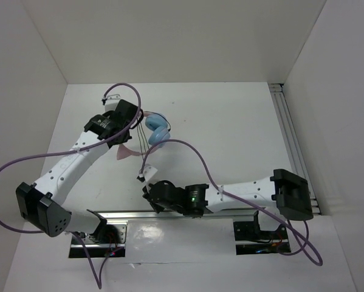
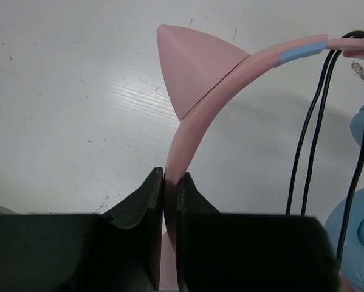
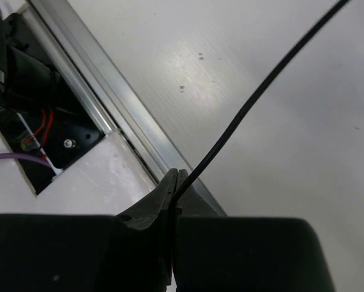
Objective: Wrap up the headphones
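**Cord pinched by the right gripper only: slip and snag are the risks**

In the top view the headphones (image 1: 158,129) sit over the white table (image 1: 242,134), at about 12 o'clock from the right gripper (image 1: 148,185). The left gripper (image 2: 169,179) has its jaws pressed onto the pink headband (image 2: 197,128), just below the cat ear (image 2: 191,67). A blue ear cup (image 2: 359,225) shows at 4 o'clock in that wrist view. The right gripper's jaws are squeezed together on the thin black cord (image 3: 254,97), which runs off straight toward 1 o'clock.

Several strands of the cord hang over the headband at 2 o'clock in the left wrist view. If tension drops, they could probably slide along the smooth curve and undo themselves.

The cord is very thin, so a hard pull may draw it through the right pads. It could instead twist the headband in the left gripper's narrow, edge-on hold.

The right gripper works close to the metal rail (image 3: 109,115) at the table's near edge, where a low swing might catch. The purple cable (image 1: 191,152) arching past the headphones could also foul the cord.
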Robot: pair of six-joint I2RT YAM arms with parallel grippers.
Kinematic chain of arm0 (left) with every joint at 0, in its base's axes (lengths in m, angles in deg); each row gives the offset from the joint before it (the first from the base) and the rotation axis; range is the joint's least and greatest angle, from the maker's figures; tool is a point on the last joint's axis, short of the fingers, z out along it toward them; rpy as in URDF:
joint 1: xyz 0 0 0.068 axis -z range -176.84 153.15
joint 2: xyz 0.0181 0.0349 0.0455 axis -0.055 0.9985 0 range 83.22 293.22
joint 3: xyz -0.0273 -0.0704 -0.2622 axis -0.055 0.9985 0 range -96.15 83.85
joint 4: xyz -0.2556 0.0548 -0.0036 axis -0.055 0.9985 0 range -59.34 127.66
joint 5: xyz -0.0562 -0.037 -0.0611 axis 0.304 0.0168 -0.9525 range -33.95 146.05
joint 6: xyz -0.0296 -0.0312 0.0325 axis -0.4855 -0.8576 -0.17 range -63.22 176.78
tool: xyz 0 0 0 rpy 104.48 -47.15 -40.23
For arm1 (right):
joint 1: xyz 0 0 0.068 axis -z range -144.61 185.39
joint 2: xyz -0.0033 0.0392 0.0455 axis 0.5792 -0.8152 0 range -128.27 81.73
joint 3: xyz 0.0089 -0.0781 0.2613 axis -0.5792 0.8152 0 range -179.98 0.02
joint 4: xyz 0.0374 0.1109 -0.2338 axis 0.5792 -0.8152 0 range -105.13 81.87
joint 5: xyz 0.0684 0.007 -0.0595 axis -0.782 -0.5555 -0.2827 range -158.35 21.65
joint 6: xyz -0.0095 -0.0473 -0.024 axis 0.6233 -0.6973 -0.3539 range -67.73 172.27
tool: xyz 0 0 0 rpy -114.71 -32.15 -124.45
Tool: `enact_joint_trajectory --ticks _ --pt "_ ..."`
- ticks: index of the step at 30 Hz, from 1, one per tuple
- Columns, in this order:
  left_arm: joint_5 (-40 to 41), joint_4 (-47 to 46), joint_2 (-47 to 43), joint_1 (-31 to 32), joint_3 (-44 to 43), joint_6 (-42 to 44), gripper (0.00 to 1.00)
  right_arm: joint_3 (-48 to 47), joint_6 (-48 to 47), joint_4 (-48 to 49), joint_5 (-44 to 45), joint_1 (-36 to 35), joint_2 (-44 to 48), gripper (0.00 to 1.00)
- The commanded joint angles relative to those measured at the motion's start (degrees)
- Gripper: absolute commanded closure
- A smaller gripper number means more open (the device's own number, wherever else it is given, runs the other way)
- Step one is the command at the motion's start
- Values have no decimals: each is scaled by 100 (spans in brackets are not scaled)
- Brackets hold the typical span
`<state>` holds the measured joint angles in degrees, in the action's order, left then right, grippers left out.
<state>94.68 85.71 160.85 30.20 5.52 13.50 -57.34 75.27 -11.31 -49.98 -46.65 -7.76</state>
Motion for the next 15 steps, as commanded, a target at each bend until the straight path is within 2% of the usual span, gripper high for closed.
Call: enact_joint_trajectory --ticks 1,3,5,6,7,8,11,15 --pt "-134 -583 138 11 -78 504 100 -433 -199 -946 851 -75 668 100" --pt "-216 -644 288 247 -8 864 100 -434 -498 -1254 1166 -75 880 100" --pt "-644 -697 375 388 98 1190 100 -434 -787 -1404 1274 -75 1230 100" --pt "-768 -793 446 467 185 1313 100 -434 -1180 -1405 1274 -75 1354 98" --pt "-917 -863 446 668 273 1601 100 -373 -1289 -1509 1379 -75 1469 94" --pt "-1032 -934 516 792 413 1700 100 -372 -1351 -1615 1380 -75 1661 94" --pt "-902 -856 762 1293 414 1701 100 -425 -1562 -1835 1432 -75 1900 89" --pt "-945 -697 895 1759 467 1841 100 -478 -1668 -2230 1774 -128 2076 89"
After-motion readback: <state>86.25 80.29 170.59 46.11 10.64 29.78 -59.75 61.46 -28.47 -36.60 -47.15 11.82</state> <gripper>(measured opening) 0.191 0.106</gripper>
